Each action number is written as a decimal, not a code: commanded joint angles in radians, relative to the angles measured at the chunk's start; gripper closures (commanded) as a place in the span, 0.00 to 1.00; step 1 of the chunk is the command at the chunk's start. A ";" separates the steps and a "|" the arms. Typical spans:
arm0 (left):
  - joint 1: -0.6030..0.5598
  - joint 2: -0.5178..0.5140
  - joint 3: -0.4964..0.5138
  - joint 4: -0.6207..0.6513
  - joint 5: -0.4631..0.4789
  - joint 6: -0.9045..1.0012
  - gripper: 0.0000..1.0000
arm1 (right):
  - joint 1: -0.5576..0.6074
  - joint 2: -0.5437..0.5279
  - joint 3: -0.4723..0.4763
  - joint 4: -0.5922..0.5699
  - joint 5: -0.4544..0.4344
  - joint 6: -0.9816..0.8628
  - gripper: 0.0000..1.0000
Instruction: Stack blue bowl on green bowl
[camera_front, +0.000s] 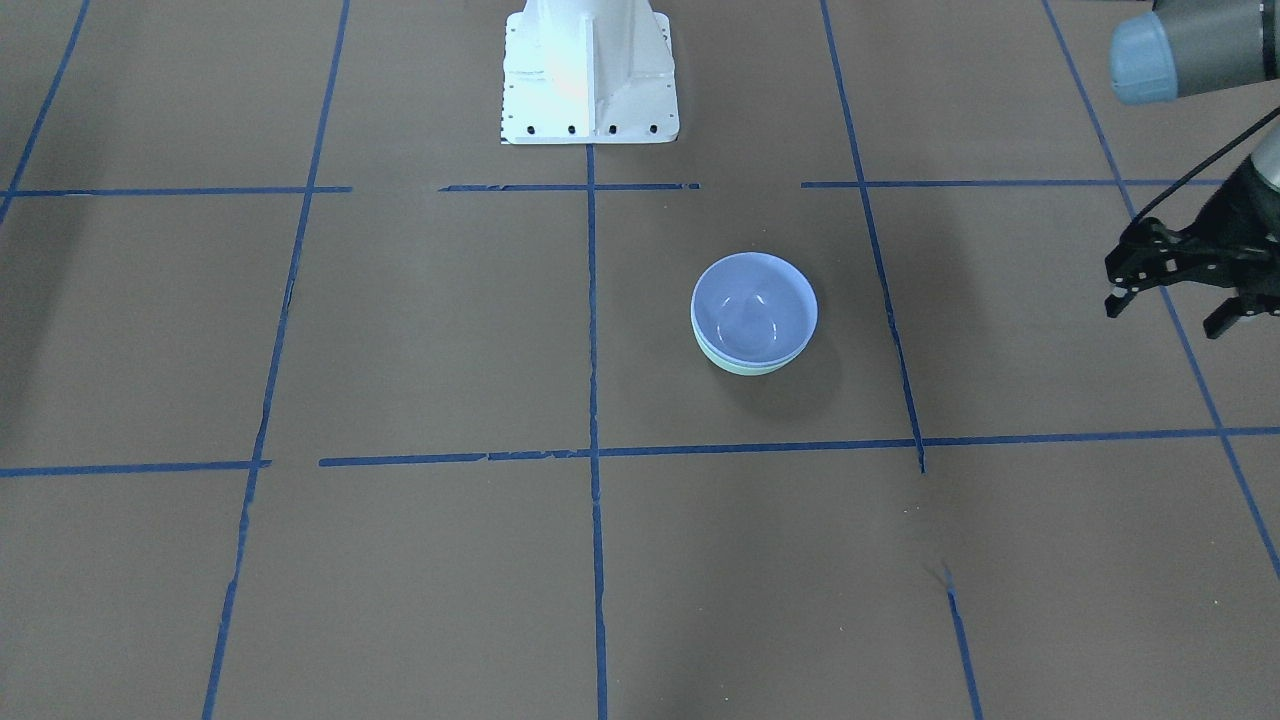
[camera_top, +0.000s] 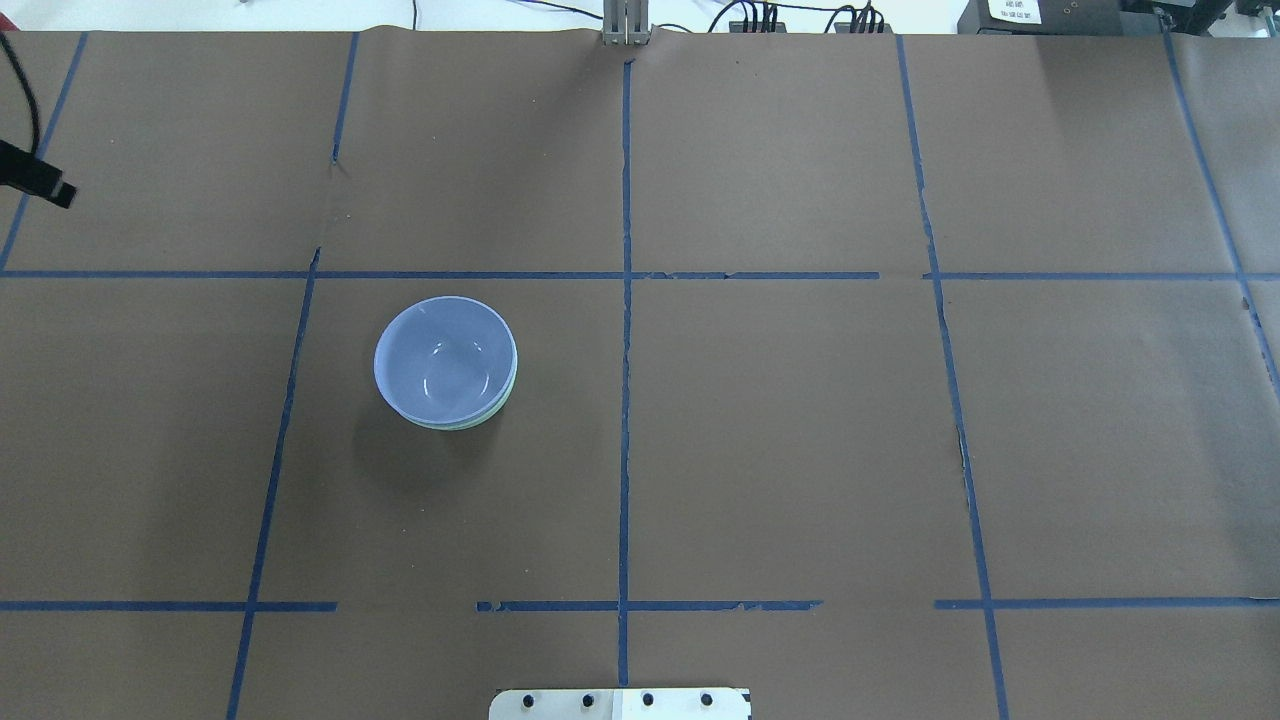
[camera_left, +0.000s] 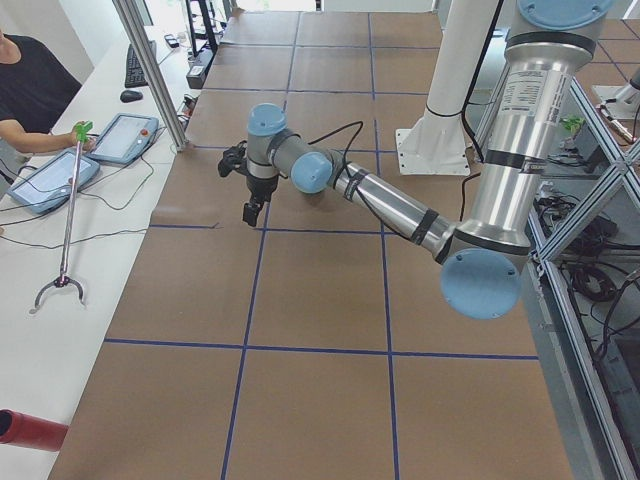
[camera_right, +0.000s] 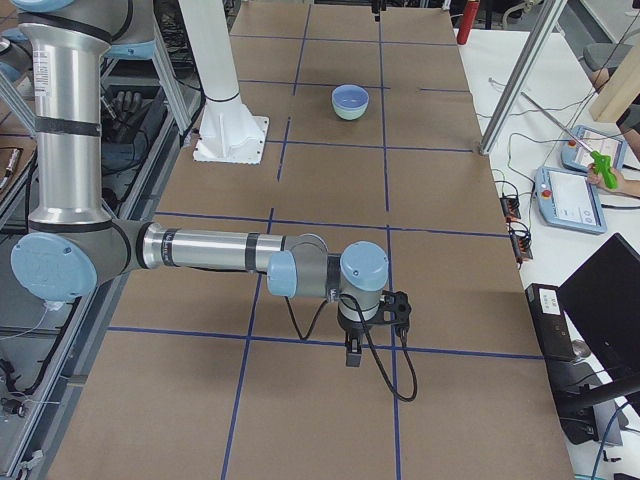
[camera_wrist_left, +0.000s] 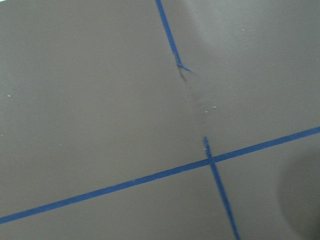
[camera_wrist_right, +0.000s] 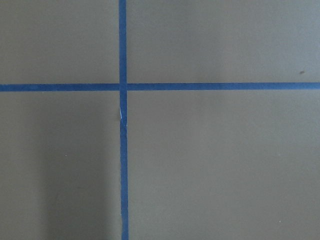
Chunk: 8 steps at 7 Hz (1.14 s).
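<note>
The blue bowl (camera_front: 754, 305) sits nested inside the green bowl (camera_front: 745, 369), upright on the brown table; only a thin mint rim of the green one shows beneath it. The pair also shows in the overhead view, blue bowl (camera_top: 445, 358) on green bowl (camera_top: 482, 420), and far off in the exterior right view (camera_right: 350, 98). My left gripper (camera_front: 1170, 312) hangs open and empty above the table, well to the side of the bowls. My right gripper (camera_right: 352, 355) shows only in the exterior right view, far from the bowls; it is open.
The white robot base (camera_front: 590, 80) stands behind the bowls. Blue tape lines (camera_top: 625, 400) grid the brown table cover. An operator with a tablet (camera_left: 50, 180) and a grabber stick (camera_left: 65, 230) sits along the side bench.
</note>
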<state>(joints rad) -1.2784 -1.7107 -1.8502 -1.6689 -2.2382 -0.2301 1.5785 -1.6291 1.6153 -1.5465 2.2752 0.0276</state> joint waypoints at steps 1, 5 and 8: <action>-0.177 0.103 0.064 0.010 -0.079 0.176 0.00 | 0.000 0.000 0.000 -0.001 0.001 0.000 0.00; -0.338 0.218 0.186 0.018 -0.084 0.327 0.00 | 0.000 0.000 0.000 0.000 0.000 0.000 0.00; -0.337 0.230 0.184 0.098 -0.083 0.325 0.00 | 0.000 0.000 0.000 -0.001 0.000 0.000 0.00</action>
<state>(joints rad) -1.6149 -1.4898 -1.6655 -1.5851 -2.3215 0.0946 1.5785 -1.6291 1.6153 -1.5470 2.2749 0.0276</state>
